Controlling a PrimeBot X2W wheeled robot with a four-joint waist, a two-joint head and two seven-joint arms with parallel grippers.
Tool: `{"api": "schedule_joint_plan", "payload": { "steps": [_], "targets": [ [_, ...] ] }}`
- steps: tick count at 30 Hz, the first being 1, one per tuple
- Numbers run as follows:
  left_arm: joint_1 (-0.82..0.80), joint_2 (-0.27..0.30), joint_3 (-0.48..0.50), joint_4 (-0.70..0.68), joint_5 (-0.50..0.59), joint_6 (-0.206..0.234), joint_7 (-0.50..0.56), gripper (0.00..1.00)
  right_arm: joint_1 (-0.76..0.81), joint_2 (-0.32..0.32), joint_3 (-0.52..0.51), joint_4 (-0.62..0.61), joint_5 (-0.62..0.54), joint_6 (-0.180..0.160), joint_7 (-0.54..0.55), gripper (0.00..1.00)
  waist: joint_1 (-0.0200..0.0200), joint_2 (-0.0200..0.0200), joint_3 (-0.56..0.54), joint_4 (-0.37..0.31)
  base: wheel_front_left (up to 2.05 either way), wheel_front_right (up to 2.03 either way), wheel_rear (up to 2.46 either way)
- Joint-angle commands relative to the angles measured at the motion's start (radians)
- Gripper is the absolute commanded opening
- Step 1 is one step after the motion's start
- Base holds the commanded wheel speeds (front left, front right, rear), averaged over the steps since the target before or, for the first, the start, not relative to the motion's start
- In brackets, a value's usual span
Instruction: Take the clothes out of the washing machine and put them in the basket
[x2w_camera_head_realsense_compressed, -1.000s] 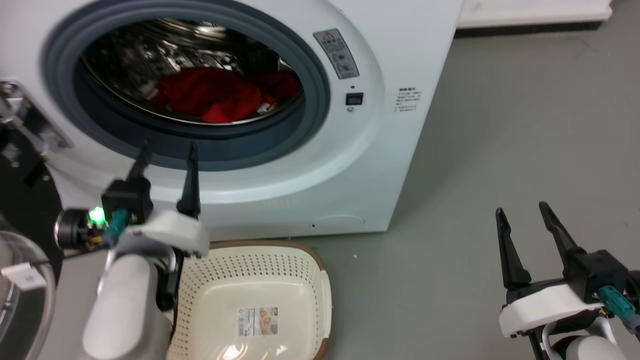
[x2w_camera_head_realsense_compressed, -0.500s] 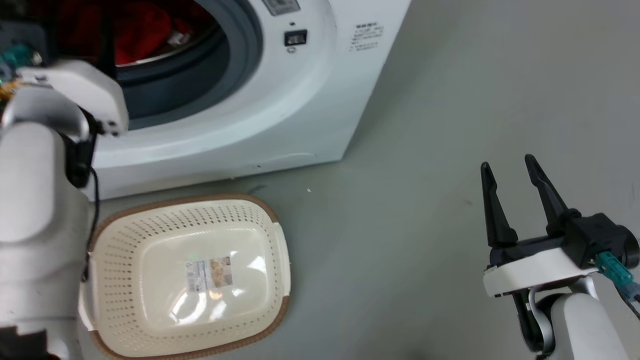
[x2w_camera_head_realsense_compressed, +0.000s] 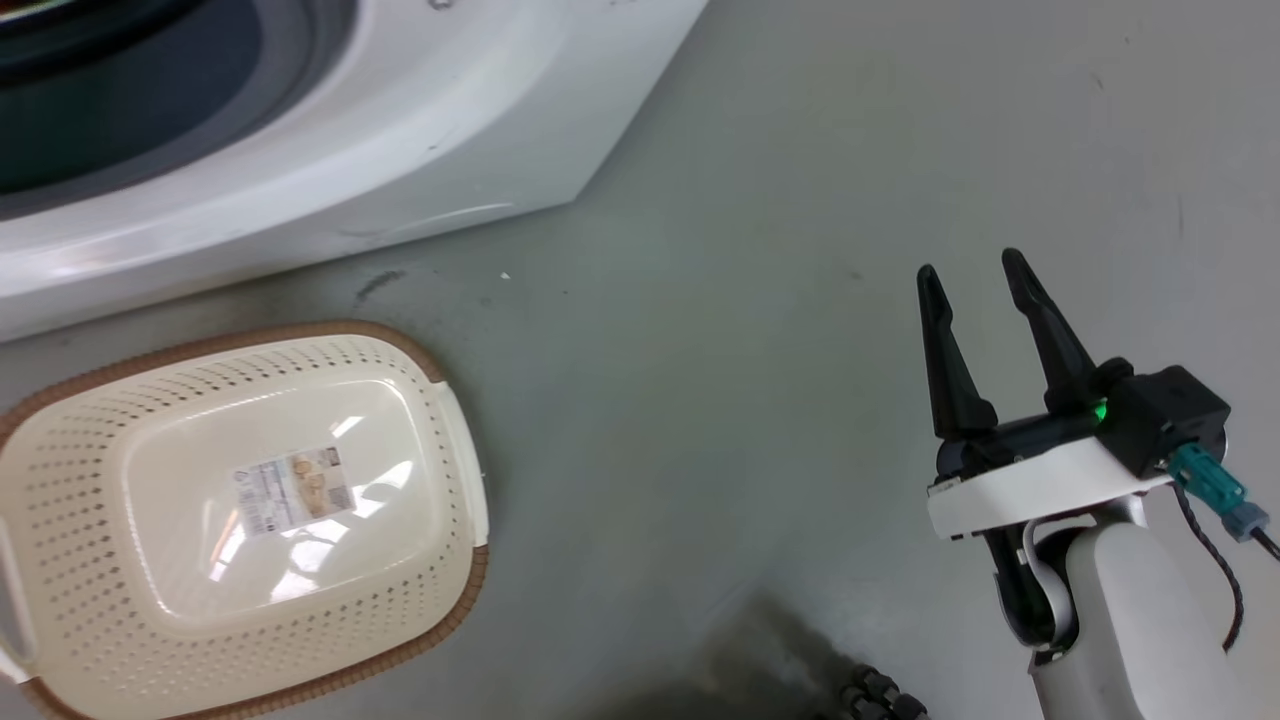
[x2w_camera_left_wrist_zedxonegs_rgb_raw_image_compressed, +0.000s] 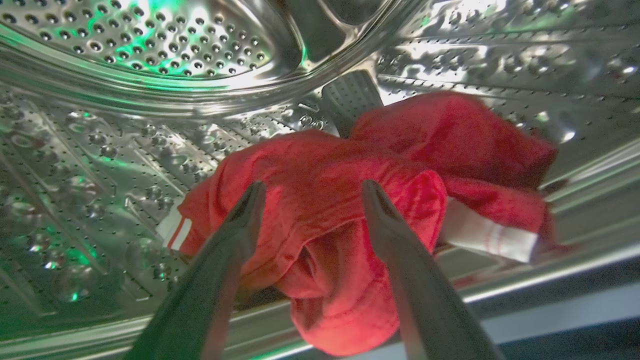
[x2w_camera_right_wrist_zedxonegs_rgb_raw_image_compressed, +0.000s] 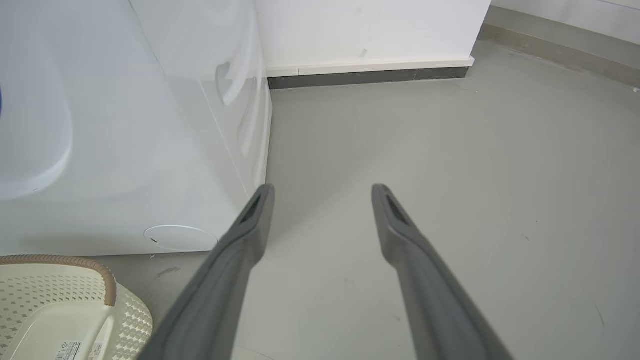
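**Head view:** The washing machine (x2w_camera_head_realsense_compressed: 300, 170) fills the top left with its white front and grey seal. The basket (x2w_camera_head_realsense_compressed: 455, 440) sits on the floor (x2w_camera_head_realsense_compressed: 720, 400) just before it, with a label on its bottom and no jersey in it yet. The right claw (x2w_camera_head_realsense_compressed: 968, 265) hovers over bare floor at the right, fingers spread and holding nothing, well apart from the machine's opening.

**Left wrist view:** Inside the steel drum (x2w_camera_left_wrist_zedxonegs_rgb_raw_image_compressed: 125, 150), the left claw (x2w_camera_left_wrist_zedxonegs_rgb_raw_image_compressed: 314, 184) is spread wide and aimed straight at the clothes (x2w_camera_left_wrist_zedxonegs_rgb_raw_image_compressed: 450, 135). They form a red heap on the drum's bottom, near its front lip. The heap lies dead ahead, between the fingertips and just beyond them, with its long axis running crosswise to the fingers. Whether the tips touch the cloth cannot be told.

**Right wrist view:** The right claw's parted fingers frame grey floor. The machine's side stands to the left, and a corner of the basket shows at the lower left.

The left arm is plainly the nearer. A short push forward and a squeeze would likely catch the middle of the heap.
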Motion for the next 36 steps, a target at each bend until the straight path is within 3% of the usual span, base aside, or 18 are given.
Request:
{"api": "schedule_joint_plan", "payload": {
  "steps": [1, 6, 13, 19, 20, 21, 22, 27, 36],
  "targets": [
    [-0.015, 0.006, -0.003, 0.001, -0.005, -0.001, 0.005, 1.00, -0.020, 0.000, 0.001, -0.003, 0.008, -0.001, -0.004, 1.00, -0.0002, 0.0000, 0.033, -0.031, 0.00, 0.00, 0.00],
    [-0.084, 0.077, -0.086, 0.012, -0.049, -0.002, 0.180, 1.00, -0.035, 0.000, 0.012, -0.013, 0.029, -0.001, -0.004, 1.00, -0.0002, 0.0000, 0.074, -0.049, 0.00, 0.00, 0.00],
    [-0.126, 0.152, -0.128, -0.019, -0.122, -0.002, 0.409, 1.00, -0.048, 0.000, 0.025, -0.023, 0.052, -0.001, -0.004, 1.00, -0.0002, 0.0000, 0.105, -0.062, 0.00, 0.00, 0.00],
    [-0.102, 0.174, -0.124, -0.078, -0.151, 0.009, 0.542, 1.00, -0.053, 0.000, 0.026, -0.026, 0.059, -0.001, -0.004, 1.00, -0.0002, 0.0000, 0.117, -0.067, 0.00, 0.00, 0.00],
    [-0.095, 0.175, -0.124, -0.093, -0.155, 0.013, 0.553, 0.51, -0.053, 0.000, 0.026, -0.025, 0.061, -0.001, -0.004, 1.00, -0.0002, 0.0000, 0.118, -0.067, 0.00, 0.00, 0.00],
    [-0.089, 0.176, -0.121, -0.109, -0.158, 0.018, 0.561, 0.21, -0.054, 0.000, 0.026, -0.025, 0.061, -0.001, -0.004, 1.00, -0.0002, 0.0000, 0.119, -0.068, 0.00, 0.00, 0.00],
    [-0.084, 0.178, -0.120, -0.127, -0.159, 0.025, 0.562, 0.00, -0.056, 0.000, 0.025, -0.026, 0.060, -0.001, -0.004, 1.00, -0.0002, 0.0000, 0.120, -0.068, 0.00, 0.00, 0.00],
    [-0.057, 0.194, -0.111, -0.209, -0.144, 0.066, 0.517, 0.00, -0.062, 0.000, 0.022, -0.025, 0.061, -0.001, -0.004, 1.00, -0.0002, 0.0000, 0.118, -0.072, 0.00, 0.00, 0.00],
    [-0.004, 0.186, -0.088, -0.276, -0.124, 0.146, 0.295, 0.00, -0.057, 0.000, 0.011, -0.012, 0.052, -0.001, -0.004, 1.00, -0.0002, 0.0000, 0.087, -0.072, 0.00, 0.00, 0.00]
  ]
}}
